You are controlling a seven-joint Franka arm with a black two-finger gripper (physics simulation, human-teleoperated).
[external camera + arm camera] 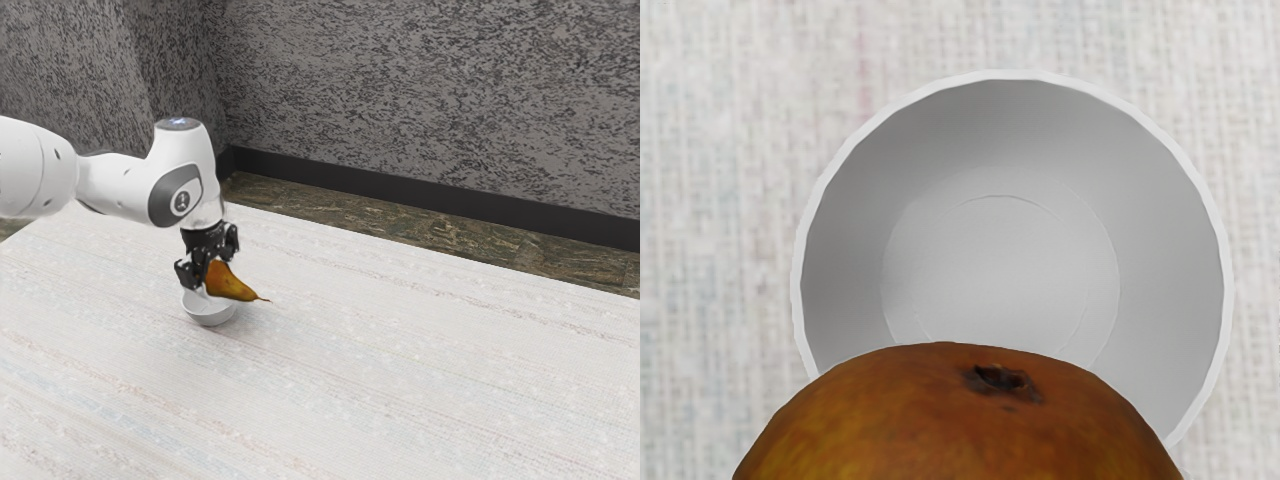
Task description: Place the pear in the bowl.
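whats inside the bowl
Inside the bowl, the wrist view shows plain grey inner wall and part of its round floor; the rest is hidden behind the pear.

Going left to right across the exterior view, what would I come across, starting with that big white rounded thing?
The arm's rounded white section → the white bowl → the narrow, stalked end of the pear.
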